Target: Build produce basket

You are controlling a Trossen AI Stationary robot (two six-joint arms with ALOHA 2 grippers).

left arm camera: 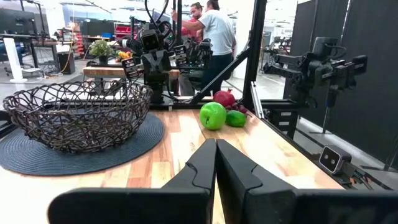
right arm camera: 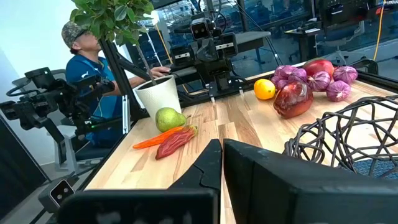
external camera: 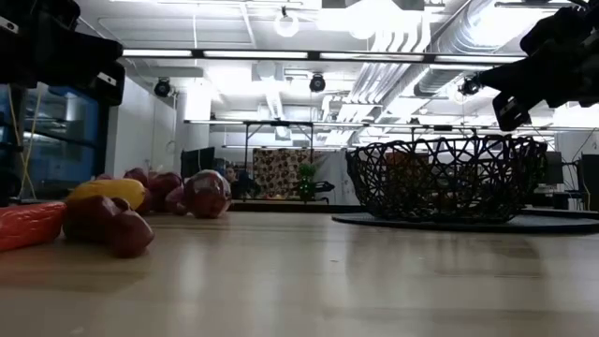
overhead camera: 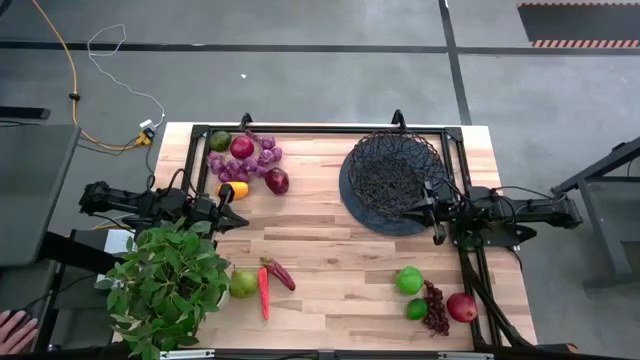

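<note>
Resting on the worktop [overhead camera: 330, 250], toward its far right part: basket [overhead camera: 392, 176], empty, on a dark round mat [overhead camera: 362, 205]. Hovering just beside the basket's near right rim: right hand [overhead camera: 436, 212], fingers pressed together, gripping nothing. Waiting at the worktop's left edge: left hand [overhead camera: 236, 219], closed too and empty, just beside a long yellow fruit or vegetable. Lying beyond the left hand: red onions [overhead camera: 245, 160] and a red apple [overhead camera: 277, 181]. Lying nearer than the right hand, well apart from it: green lime [overhead camera: 408, 280], apple [overhead camera: 461, 306].
</note>
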